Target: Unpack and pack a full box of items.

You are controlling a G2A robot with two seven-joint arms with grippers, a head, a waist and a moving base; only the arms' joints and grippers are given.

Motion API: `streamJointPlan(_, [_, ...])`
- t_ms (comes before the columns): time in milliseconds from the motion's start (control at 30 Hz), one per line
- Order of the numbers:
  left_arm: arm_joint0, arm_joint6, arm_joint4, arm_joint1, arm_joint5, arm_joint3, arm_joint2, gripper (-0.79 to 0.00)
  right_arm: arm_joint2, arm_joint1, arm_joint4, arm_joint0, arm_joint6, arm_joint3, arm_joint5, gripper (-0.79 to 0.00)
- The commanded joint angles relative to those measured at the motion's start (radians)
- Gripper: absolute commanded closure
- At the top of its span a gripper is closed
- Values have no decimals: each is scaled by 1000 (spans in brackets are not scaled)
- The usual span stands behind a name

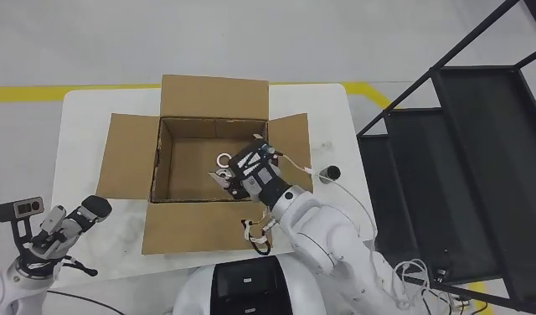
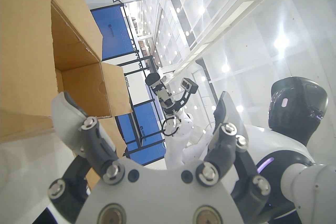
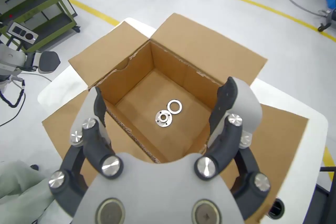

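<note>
Brown cardboard box (image 1: 126,156) open at the middle of a white table (image 1: 84,114), all four flaps folded outward. On the box floor, two small metal parts lying flat: a flat ring (image 3: 175,106) and, just beside it, a round flange (image 3: 162,118) with a centre hole and small bolt holes around it.

Above the near right part of the opening, right gripper (image 3: 162,89) pointed roughly level out over the box, fingers spread wide and gripping nothing, both metal parts framed between them in its wrist view. In the top view, flat ring (image 1: 224,158) in sight just beyond the right gripper (image 1: 224,178).

Well apart from the box, off the table's near left corner, left gripper (image 1: 77,214) tilted upward toward the ceiling. Fingers likewise parted and holding nothing, as seen from its own wrist (image 2: 143,101), with the cardboard box (image 2: 26,25) to one side of the view.

Small black round object (image 1: 332,172) on the table to the right of the box, clear of the right flap. Dark metal steps (image 1: 469,147) on the floor beyond the table's right edge. Yellow floor tape (image 1: 33,91) along the grey floor behind the table.
</note>
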Motion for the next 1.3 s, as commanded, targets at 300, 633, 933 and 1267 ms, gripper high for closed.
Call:
streamJointPlan(300, [0, 0, 0, 0, 0, 0, 0, -785, -96, -40, 61, 157, 104, 176, 113, -785])
streamJointPlan(633, [0, 0, 0, 0, 0, 0, 0, -785, -96, -40, 61, 157, 104, 176, 113, -785])
streamJointPlan(933, [0, 0, 0, 0, 0, 0, 0, -785, -96, -40, 61, 157, 104, 176, 113, -785])
streamJointPlan(1267, [0, 0, 0, 0, 0, 0, 0, -785, -96, -40, 61, 157, 104, 176, 113, -785])
